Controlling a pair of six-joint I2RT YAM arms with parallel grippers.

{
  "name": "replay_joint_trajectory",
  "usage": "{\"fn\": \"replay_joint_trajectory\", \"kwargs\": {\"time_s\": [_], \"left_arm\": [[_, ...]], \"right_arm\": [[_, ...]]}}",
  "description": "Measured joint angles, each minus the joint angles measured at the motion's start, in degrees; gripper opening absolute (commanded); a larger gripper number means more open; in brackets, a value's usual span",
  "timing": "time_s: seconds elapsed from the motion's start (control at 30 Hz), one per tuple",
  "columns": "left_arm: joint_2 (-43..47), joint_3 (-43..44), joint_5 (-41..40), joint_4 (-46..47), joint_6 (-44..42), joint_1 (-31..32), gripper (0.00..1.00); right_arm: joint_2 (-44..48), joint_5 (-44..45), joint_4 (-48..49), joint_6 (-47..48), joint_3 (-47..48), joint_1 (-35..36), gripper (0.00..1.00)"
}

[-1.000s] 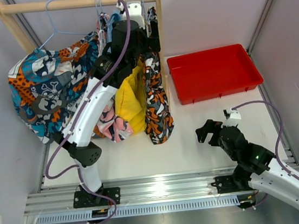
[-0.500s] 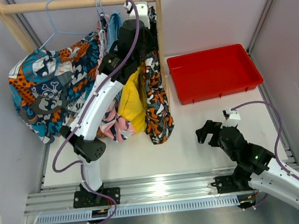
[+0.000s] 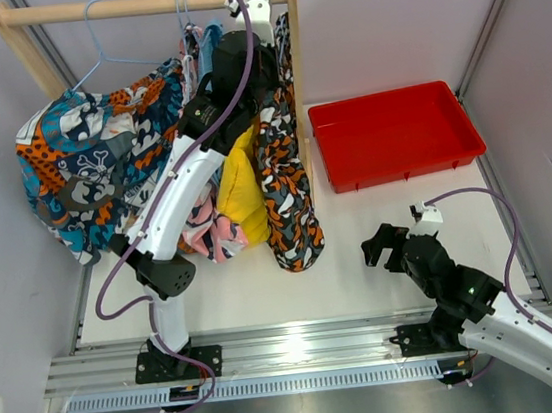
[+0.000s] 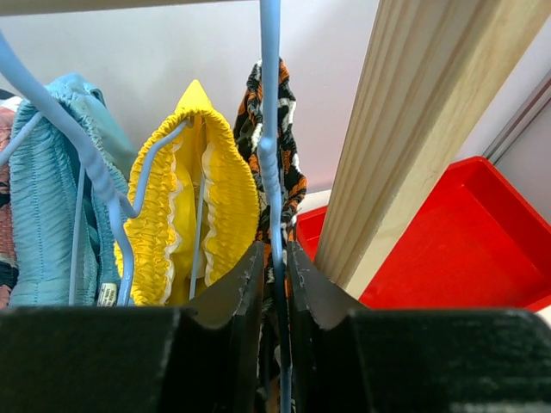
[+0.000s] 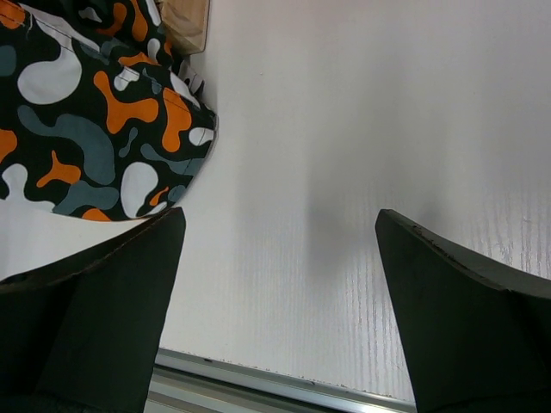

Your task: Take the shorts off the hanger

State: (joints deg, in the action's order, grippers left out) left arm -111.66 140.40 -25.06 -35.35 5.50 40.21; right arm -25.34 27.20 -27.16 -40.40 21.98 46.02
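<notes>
Several shorts hang on hangers from a wooden rail (image 3: pixel 130 5): teal-orange-white patchwork (image 3: pixel 89 164), pink (image 3: pixel 211 237), yellow (image 3: pixel 238 186) and black-orange-white blotched (image 3: pixel 288 195). My left gripper (image 3: pixel 250 30) is up at the rail's right end. In the left wrist view it (image 4: pixel 275 249) is shut on the thin blue hanger (image 4: pixel 271 129) that carries the blotched shorts (image 4: pixel 293 185), beside the yellow (image 4: pixel 219 198) and light blue (image 4: pixel 47 215) pairs. My right gripper (image 3: pixel 376 244) stands open low over the table; its wrist view shows it (image 5: pixel 280 215) holding nothing, with the blotched shorts' hem (image 5: pixel 86 129) at upper left.
A red tray (image 3: pixel 393 132) sits at the right of the rack, also seen in the left wrist view (image 4: pixel 456 249). The rack's wooden right post (image 4: pixel 413 138) stands right beside the held hanger. An aluminium rail (image 3: pixel 293 345) runs along the near table edge.
My left gripper has closed its jaws on the blue hanger. The blotched shorts now hang straighter and lower. The right arm has not moved.
</notes>
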Motion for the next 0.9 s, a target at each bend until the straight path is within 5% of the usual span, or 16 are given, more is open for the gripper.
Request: {"fn": "replay_joint_trajectory", "kwargs": {"time_s": [0.13,0.3,0.4,0.47,0.9], "left_arm": [[0.0,0.0,0.6,-0.7,0.0,0.0,0.36],[-0.2,0.0,2.4,-1.5,0.0,-0.2,0.36],[-0.6,0.0,3.5,-1.9,0.6,-0.6,0.21],[-1.1,0.0,4.3,-2.2,1.0,-0.9,0.02],[-1.1,1.3,5.7,-3.6,0.5,-2.2,0.00]], "right_arm": [[0.0,0.0,0.0,-0.1,0.0,0.0,0.99],[0.1,0.0,0.0,-0.1,0.0,0.0,0.99],[0.2,0.0,0.0,-0.1,0.0,0.0,1.00],[0.2,0.0,0.0,-0.1,0.0,0.0,1.00],[0.2,0.0,0.0,0.0,0.0,0.0,0.99]]}}
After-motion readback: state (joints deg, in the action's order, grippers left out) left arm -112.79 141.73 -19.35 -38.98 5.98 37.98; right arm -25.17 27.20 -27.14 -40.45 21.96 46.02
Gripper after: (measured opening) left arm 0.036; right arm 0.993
